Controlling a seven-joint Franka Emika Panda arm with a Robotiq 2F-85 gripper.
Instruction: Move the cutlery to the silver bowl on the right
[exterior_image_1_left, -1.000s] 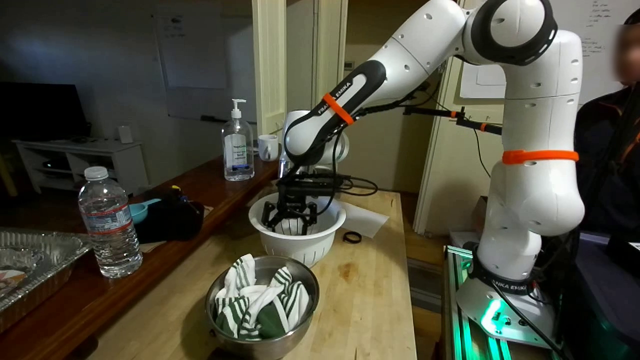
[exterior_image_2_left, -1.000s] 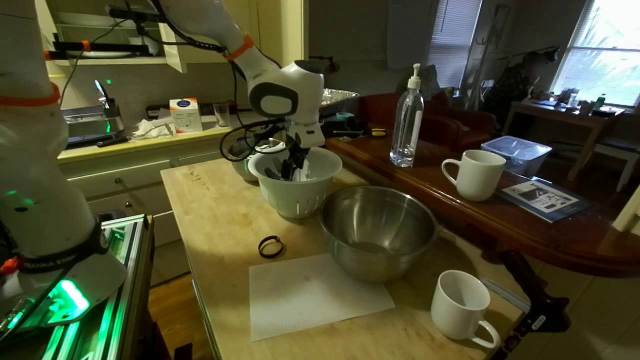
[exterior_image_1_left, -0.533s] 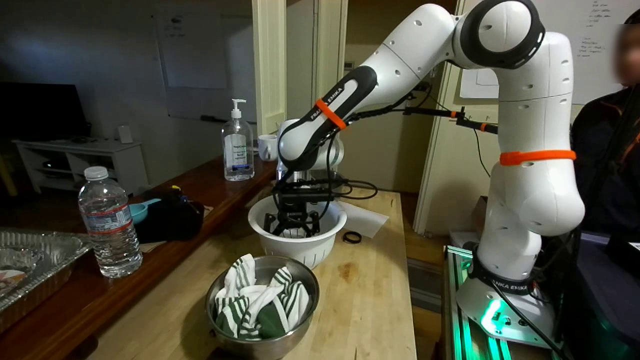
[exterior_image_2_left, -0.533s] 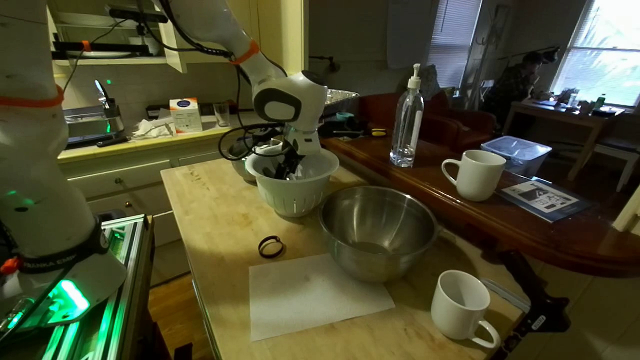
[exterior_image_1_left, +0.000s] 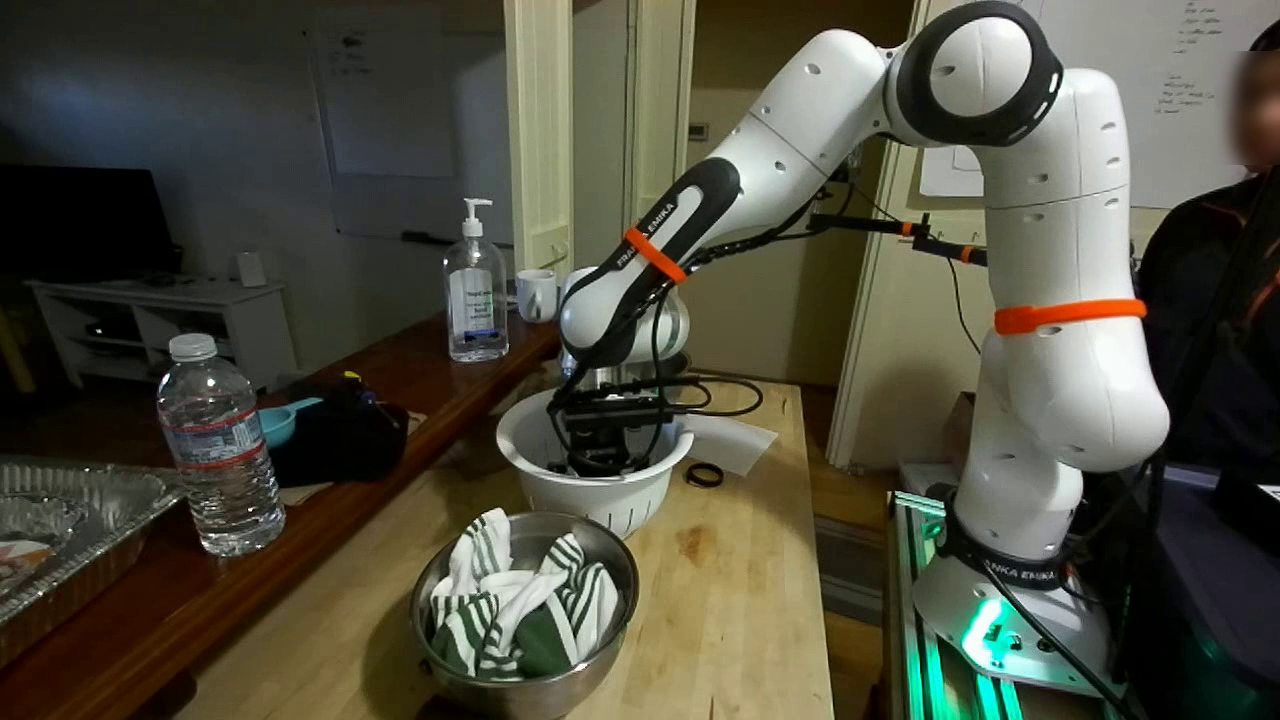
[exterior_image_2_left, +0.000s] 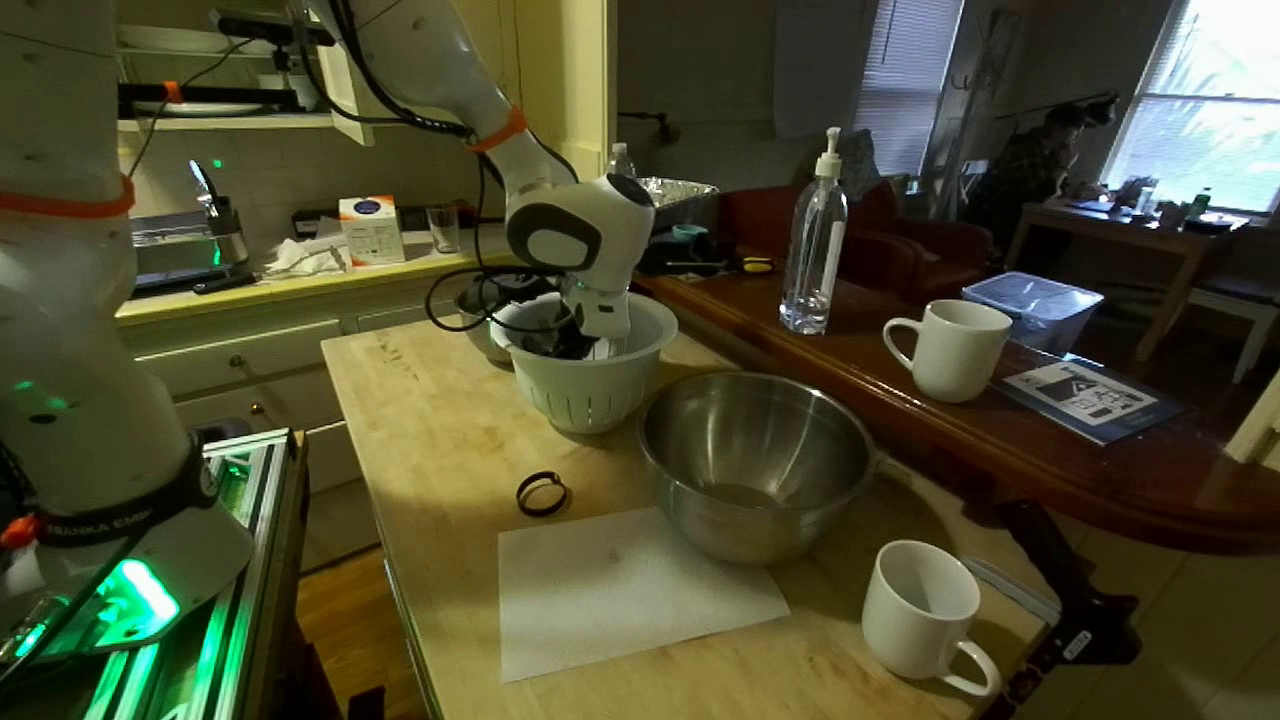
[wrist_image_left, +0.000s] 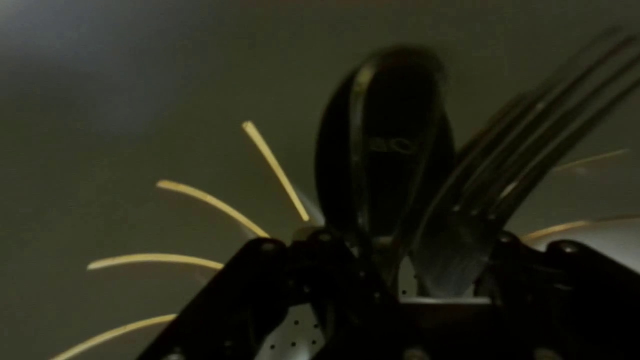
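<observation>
My gripper (exterior_image_1_left: 605, 455) is pushed low into the white ribbed bowl (exterior_image_1_left: 600, 505), its fingers mostly hidden by the rim in both exterior views. In the dark wrist view a fork (wrist_image_left: 450, 260) and at least one spoon (wrist_image_left: 395, 185) stand between the jaws of the gripper (wrist_image_left: 415, 239). The jaws stand some way apart; whether they press on this cutlery is too dark to tell. The fork leans right and lies close against the right finger. The silver bowl (exterior_image_2_left: 745, 535), with no cutlery showing inside, stands beside the white ribbed bowl in an exterior view.
A steel bowl (exterior_image_1_left: 530, 690) with green-and-white striped cloth stands on the other side of the white ribbed bowl. A black ring (exterior_image_2_left: 542, 494), a paper sheet (exterior_image_2_left: 630, 600) and a white mug (exterior_image_2_left: 915, 610) are on the table. A raised wooden ledge (exterior_image_2_left: 1010, 490) runs alongside.
My gripper has gone down deeper into the white ribbed bowl, so its fingers have dropped out of sight in the exterior views. The bowls have stayed in place.
</observation>
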